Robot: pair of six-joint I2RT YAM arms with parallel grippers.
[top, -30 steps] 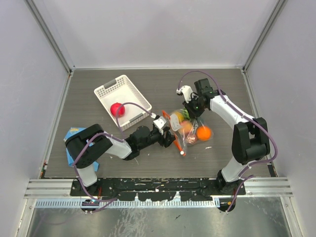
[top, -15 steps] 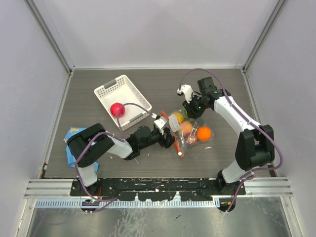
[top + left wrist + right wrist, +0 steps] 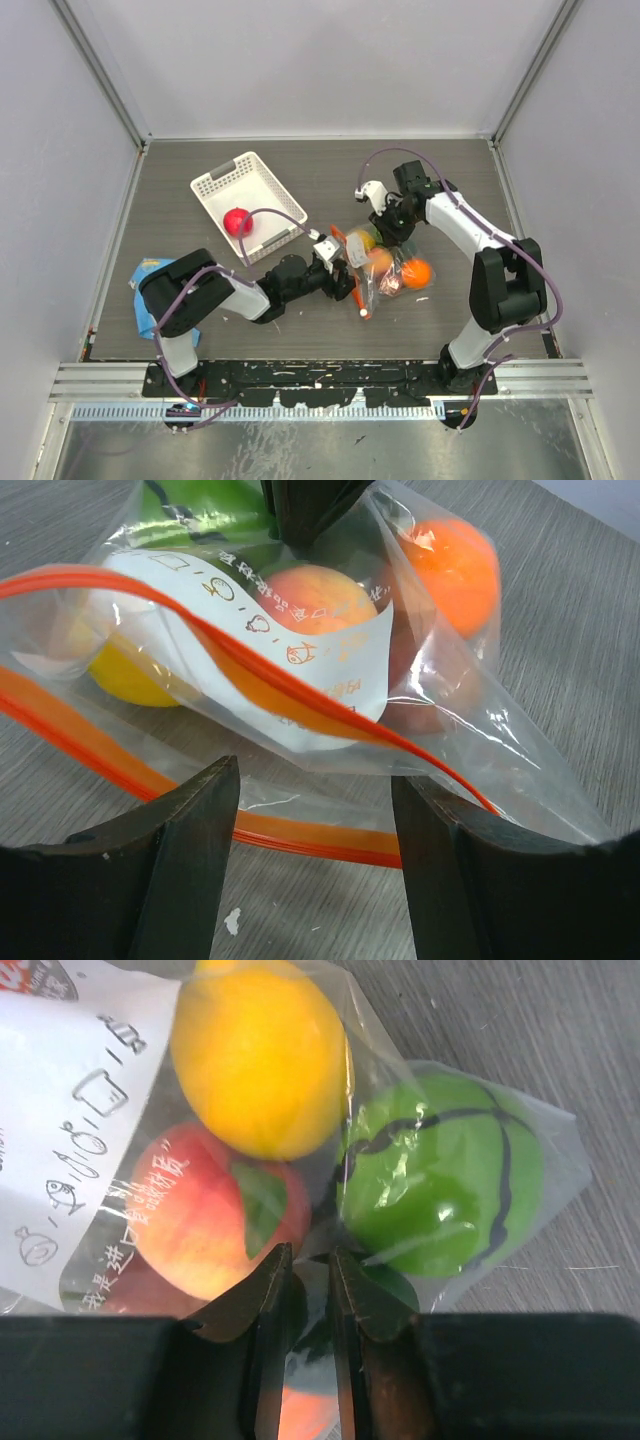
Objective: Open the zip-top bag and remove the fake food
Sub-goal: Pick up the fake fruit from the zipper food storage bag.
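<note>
Both sets of fingers are at the bag (image 3: 385, 270), which lies on the surface between them. The right fingers (image 3: 391, 234) are nearly together, pinching a fold of film at the closed end, with a peach fruit (image 3: 200, 1220) on one side of their tips, a green fruit (image 3: 440, 1175) on the other and a yellow fruit (image 3: 260, 1055) just beyond. The left fingers (image 3: 343, 276) stand wide and hold nothing. The lower zip strip (image 3: 310, 838) runs across the gap between them and the upper strip (image 3: 240, 660) arches beyond their tips, so the mouth looks parted. One red fruit (image 3: 237, 221) sits in the basket (image 3: 213, 183), well apart from both. The step seems to be emptying the rest. Done well, the right pinch takes film alone, never a fruit, and lifts the closed end so the fruits roll toward the left fingers. Those pin the lower strip flat, or close on the nearest fruit without dragging the bag.
</note>
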